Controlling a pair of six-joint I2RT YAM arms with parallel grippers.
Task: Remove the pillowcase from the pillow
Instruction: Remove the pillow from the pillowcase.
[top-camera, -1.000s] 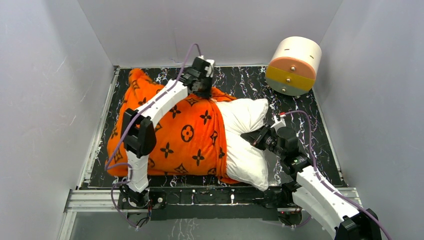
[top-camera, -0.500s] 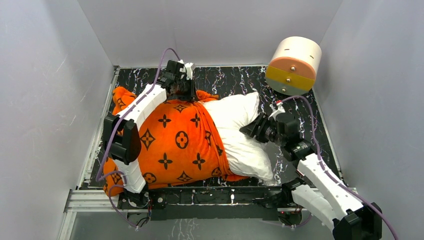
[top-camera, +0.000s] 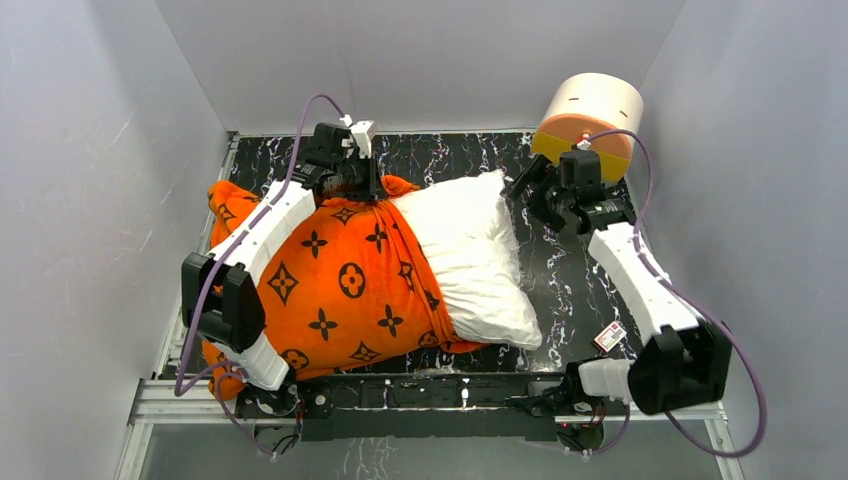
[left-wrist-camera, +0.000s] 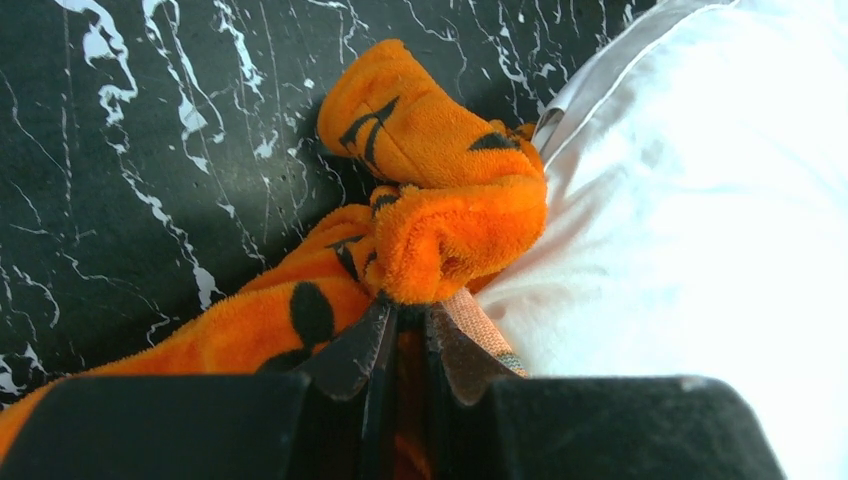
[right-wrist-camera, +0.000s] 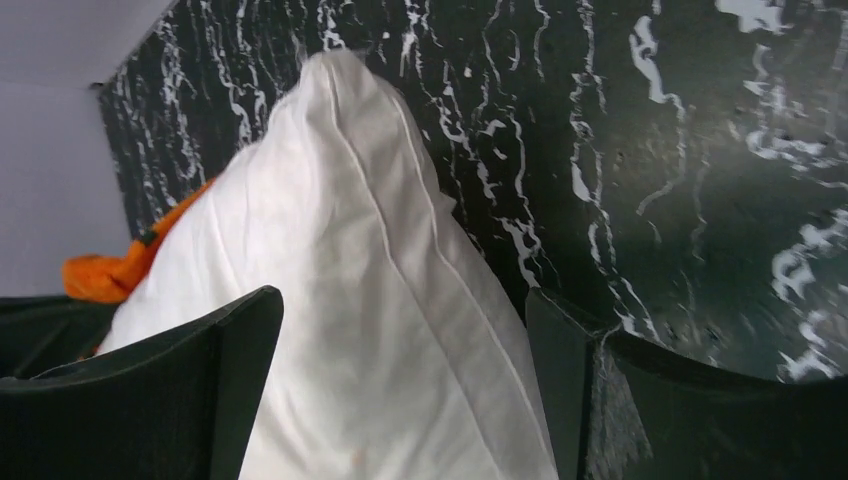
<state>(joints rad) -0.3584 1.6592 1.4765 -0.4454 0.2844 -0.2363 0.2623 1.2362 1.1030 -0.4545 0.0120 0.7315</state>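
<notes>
Roughly half stripped, by my judgement: the left gripper (left-wrist-camera: 405, 300) is clamped on the bunched hem of the pillowcase (top-camera: 340, 290), which covers the left half of the pillow (top-camera: 470, 250) at frame centre. The right gripper (right-wrist-camera: 400, 300), jaws wide and empty, straddles the pillow's upper-right corner and should pinch it while the left gripper pulls leftward. The round drum (top-camera: 590, 115) at upper right crowds it.

No legible text anywhere; print on one small white-and-red tag (top-camera: 610, 337) illegibly tiny.
</notes>
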